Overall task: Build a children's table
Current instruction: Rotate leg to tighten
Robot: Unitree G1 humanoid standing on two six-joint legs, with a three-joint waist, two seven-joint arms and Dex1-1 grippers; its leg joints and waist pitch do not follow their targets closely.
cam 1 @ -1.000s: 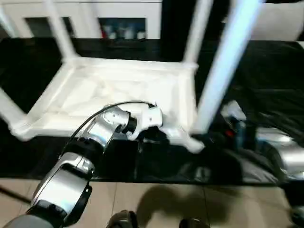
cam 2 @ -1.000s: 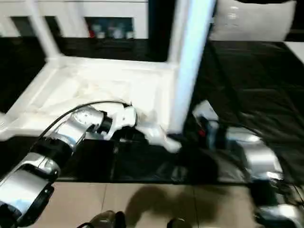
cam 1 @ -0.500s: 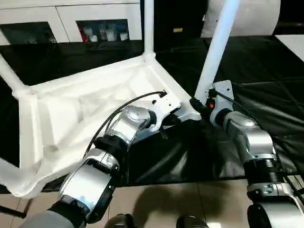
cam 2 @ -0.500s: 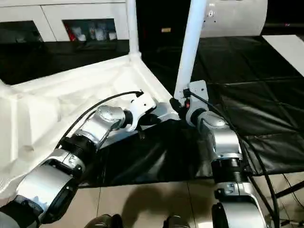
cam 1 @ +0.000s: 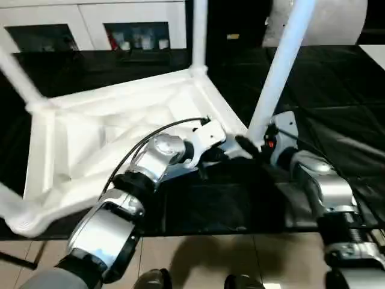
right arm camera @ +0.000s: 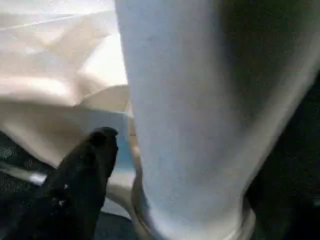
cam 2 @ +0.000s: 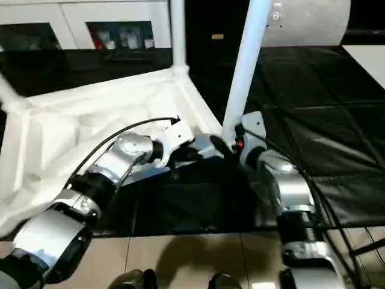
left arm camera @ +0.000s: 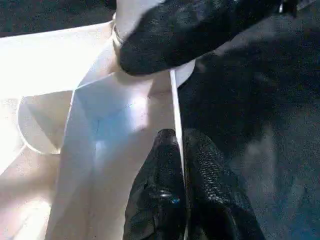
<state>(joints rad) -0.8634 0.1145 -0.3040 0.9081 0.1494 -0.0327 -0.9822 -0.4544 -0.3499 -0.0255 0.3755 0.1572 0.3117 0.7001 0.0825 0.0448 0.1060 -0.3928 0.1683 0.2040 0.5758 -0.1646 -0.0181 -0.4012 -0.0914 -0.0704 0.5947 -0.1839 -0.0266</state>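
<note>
Children's table (cam 1: 120,132) lies upturned on black worktable (cam 1: 337,84); left gripper (left arm camera: 181,145) pinches its rim; right gripper (cam 1: 248,144), beside the leg (cam 1: 280,66), unclear.

My left arm reaches forward and inward, its hand (left arm camera: 182,197) pinched shut, fingertips pressed together. My right arm comes in from the other side, bent inward; its hand (cam 1: 252,146) seems spread, one black finger (right arm camera: 80,185) visible.
</note>
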